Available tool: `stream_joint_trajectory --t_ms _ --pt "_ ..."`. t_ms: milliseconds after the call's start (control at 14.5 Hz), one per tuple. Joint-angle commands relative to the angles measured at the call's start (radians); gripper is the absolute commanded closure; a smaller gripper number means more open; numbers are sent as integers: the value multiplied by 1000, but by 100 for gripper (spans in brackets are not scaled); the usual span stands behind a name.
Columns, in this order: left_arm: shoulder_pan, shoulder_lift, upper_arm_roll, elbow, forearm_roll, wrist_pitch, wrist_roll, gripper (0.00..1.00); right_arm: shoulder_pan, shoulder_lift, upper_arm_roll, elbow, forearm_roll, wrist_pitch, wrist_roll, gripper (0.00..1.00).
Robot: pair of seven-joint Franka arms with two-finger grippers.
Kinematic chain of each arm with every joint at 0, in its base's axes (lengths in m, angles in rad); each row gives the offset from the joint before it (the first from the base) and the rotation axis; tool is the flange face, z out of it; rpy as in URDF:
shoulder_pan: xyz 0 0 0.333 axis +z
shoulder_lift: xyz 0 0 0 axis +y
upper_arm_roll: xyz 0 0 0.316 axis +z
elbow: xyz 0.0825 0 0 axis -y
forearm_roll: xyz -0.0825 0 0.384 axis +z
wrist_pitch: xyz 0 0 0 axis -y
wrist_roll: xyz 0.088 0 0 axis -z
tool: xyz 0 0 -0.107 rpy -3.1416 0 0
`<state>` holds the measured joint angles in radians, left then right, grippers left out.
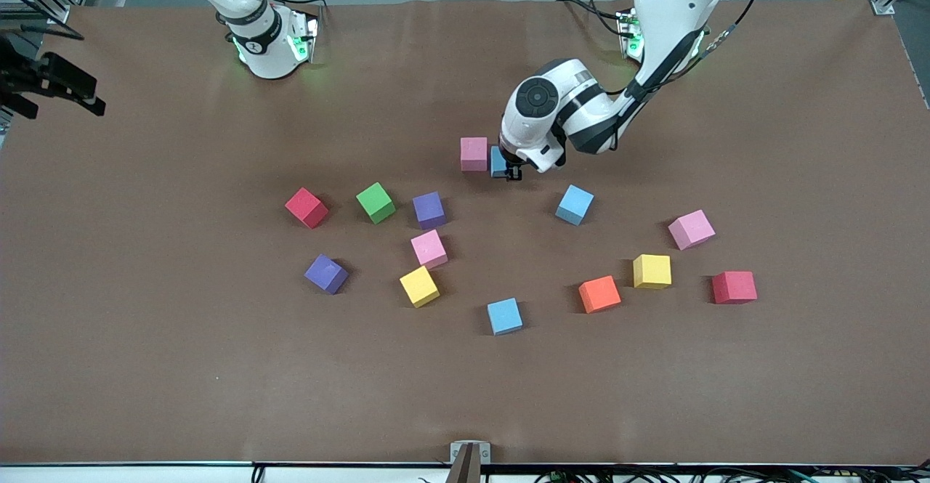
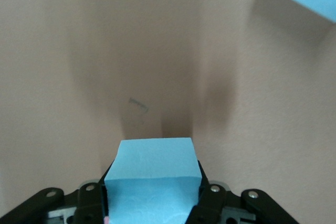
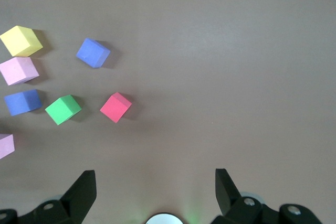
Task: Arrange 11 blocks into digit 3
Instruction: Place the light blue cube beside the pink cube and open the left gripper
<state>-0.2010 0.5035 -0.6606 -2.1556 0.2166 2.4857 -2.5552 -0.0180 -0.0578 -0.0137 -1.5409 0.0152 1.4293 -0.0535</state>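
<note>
My left gripper (image 1: pixel 508 169) is shut on a light blue block (image 1: pixel 498 161), low at the table and close beside a pink block (image 1: pixel 474 153). In the left wrist view the block (image 2: pixel 155 156) fills the gap between the fingers (image 2: pixel 210 200). Loose blocks lie nearer the front camera: green (image 1: pixel 375 202), purple (image 1: pixel 429 210), pink (image 1: pixel 429 248), yellow (image 1: pixel 419 286), purple (image 1: pixel 326 273), light blue (image 1: pixel 504 316), light blue (image 1: pixel 575 204), orange (image 1: pixel 599 294), yellow (image 1: pixel 652 271), pink (image 1: pixel 691 229). My right gripper (image 3: pixel 153 174) waits open and empty, high up to one side of its own base.
Two red cubes lie among the blocks, one (image 1: pixel 306 207) beside the green block, one (image 1: pixel 734 287) toward the left arm's end. My black right gripper juts in at the right arm's end of the brown table (image 1: pixel 218 381).
</note>
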Motion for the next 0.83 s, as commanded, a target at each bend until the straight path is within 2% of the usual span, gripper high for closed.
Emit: stream_joint_trajectory --t_ms 0,207,413,758 --pt "-3 -28 1 -24 -14 16 -8 76 -29 73 11 5 -7 49 -17 0" --pt "-11 -25 1 -24 -14 16 -11 76 -34 163 9 7 -9 95 -17 0" --pt "-15 -11 1 -24 -13 19 -11 76 -20 171 11 -10 -1 118 16 0" --pt "-17 0 1 -23 -9 25 -11 76 39 194 14 -51 34 160 208 0"
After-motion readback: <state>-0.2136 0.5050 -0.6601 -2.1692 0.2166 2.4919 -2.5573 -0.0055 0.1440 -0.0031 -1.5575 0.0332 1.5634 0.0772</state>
